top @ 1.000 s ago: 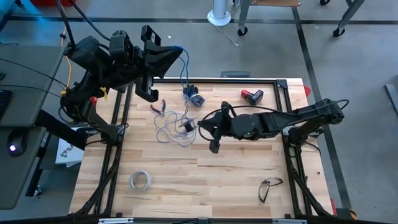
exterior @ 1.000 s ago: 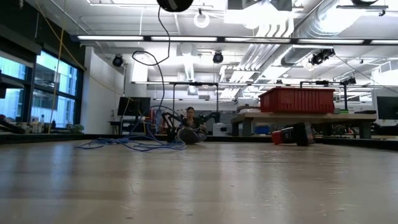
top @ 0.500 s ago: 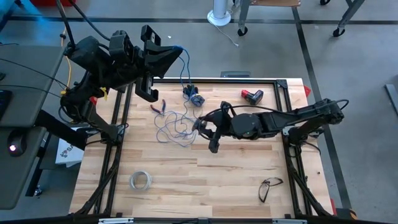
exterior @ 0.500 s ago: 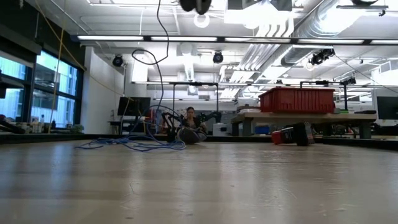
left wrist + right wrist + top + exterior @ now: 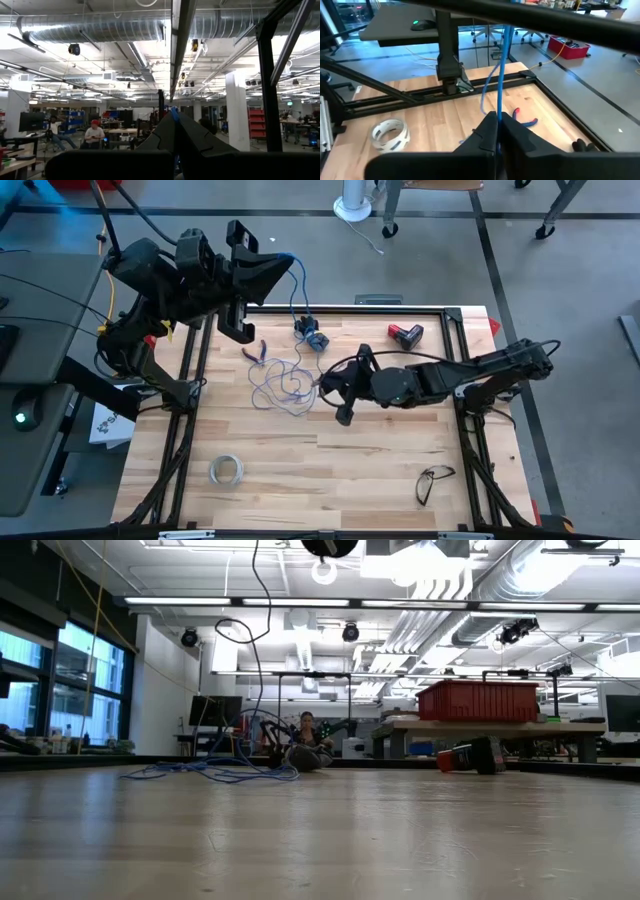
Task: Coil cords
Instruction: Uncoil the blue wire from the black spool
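Since the frame a second earlier, the right gripper (image 5: 322,385) has been shifted a little toward the wire tangle, and the small dark piece seen beside its tip then is no longer visible in the high view. The left gripper (image 5: 283,262) has not moved; it is held raised above the far-left corner of the tabletop (image 5: 330,470).

The thin bluish wire (image 5: 278,385) lies in loose loops on the tabletop, just beside the right gripper, with one strand carried up to the left gripper and another running past the small dark bundle (image 5: 313,337), which sits beyond the loops. In the right wrist view the fingers (image 5: 487,131) are seen pressed together on a blue strand (image 5: 506,60) that rises straight between them. In the left wrist view the left gripper's fingers (image 5: 192,136) are likewise closed, with a bit of blue wire (image 5: 174,114) pinched at their tip.

The red-handled pliers (image 5: 256,354) lie near the loops, the whitish tape ring (image 5: 226,471) well apart from them, and the red and black tool (image 5: 406,334) beyond the right arm. The glasses (image 5: 432,479) are far from the wire.

Where the wire ends within the tangle cannot be made out, and the bundle is possibly still attached to it. In the low view only a dark part of an arm is cut off at the upper edge.
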You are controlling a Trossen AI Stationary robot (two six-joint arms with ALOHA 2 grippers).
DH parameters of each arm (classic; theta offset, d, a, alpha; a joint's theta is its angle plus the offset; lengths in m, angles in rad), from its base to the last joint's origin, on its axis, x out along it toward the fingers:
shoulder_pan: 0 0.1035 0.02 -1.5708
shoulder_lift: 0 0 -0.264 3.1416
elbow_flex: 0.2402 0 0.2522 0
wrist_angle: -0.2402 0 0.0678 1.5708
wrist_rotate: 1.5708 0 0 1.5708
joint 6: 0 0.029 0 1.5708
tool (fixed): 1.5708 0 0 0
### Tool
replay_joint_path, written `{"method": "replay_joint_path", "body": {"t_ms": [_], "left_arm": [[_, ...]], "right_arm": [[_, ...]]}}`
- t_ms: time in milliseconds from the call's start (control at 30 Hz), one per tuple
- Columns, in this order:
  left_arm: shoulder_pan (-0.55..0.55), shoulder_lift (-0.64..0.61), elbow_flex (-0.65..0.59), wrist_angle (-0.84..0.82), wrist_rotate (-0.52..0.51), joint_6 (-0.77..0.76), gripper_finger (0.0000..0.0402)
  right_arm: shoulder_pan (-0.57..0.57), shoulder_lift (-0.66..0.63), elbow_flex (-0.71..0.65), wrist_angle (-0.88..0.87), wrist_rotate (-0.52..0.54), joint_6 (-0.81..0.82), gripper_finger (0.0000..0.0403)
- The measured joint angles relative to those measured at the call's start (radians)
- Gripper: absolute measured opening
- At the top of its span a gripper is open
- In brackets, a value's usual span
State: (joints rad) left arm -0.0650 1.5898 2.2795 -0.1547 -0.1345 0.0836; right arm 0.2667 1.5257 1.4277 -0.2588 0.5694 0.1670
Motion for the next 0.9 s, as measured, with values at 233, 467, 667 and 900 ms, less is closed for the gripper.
{"method": "replay_joint_path", "body": {"t_ms": [233, 467, 667, 900], "left_arm": [[0.0, -0.022, 0.0, -0.09, -0.116, 0.098, 0.0003], [0.007, -0.099, 0.0, -0.448, -0.408, 0.058, 0.0045], [0.007, -0.135, 0.0, -0.792, -0.537, -0.093, 0.0099], [0.007, -0.122, -0.157, -1.102, -0.562, -0.381, 0.0138]], "right_arm": [[0.014, 0.0, 0.097, -0.141, -0.003, 0.026, 0.0002], [0.049, -0.001, 0.341, -0.428, -0.024, 0.009, 0.0001], [0.062, -0.001, 0.604, -0.685, -0.1, -0.01, 0.0001], [0.028, -0.002, 0.912, -0.781, -0.117, -0.093, 0.0]]}}
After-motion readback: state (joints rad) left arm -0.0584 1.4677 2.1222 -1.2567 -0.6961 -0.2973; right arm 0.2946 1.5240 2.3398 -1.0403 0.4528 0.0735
